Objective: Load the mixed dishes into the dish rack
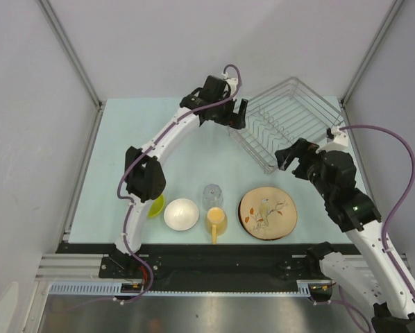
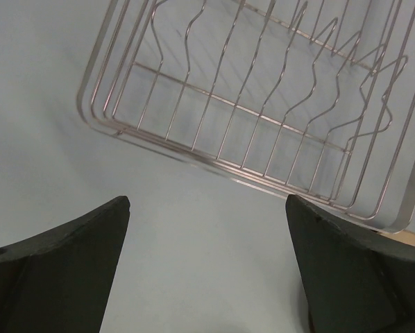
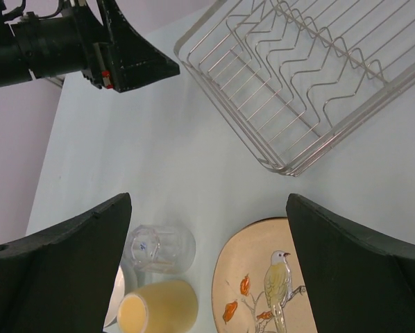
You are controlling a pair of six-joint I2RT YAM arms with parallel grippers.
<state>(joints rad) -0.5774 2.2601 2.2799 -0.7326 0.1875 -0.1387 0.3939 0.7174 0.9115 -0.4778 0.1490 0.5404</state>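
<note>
The silver wire dish rack (image 1: 291, 118) stands at the back right with nothing in it; it also shows in the left wrist view (image 2: 263, 104) and the right wrist view (image 3: 311, 69). Near the front edge lie, from left to right, the lime-green bowl (image 1: 156, 205), half hidden by my left arm's elbow, the white bowl (image 1: 181, 214), the clear glass (image 1: 212, 195), the yellow mug (image 1: 216, 220) and the floral plate (image 1: 267, 213). My left gripper (image 1: 236, 114) is open and empty beside the rack's left corner. My right gripper (image 1: 294, 156) is open and empty above the table between rack and plate.
Grey wall panels (image 1: 27, 104) close in the table on the left, back and right. A metal rail (image 1: 193, 260) runs along the front edge. My left arm (image 1: 159, 149) arches over the table's left half. In the right wrist view the plate (image 3: 277, 284), glass (image 3: 159, 246) and mug (image 3: 159, 309) lie below the fingers.
</note>
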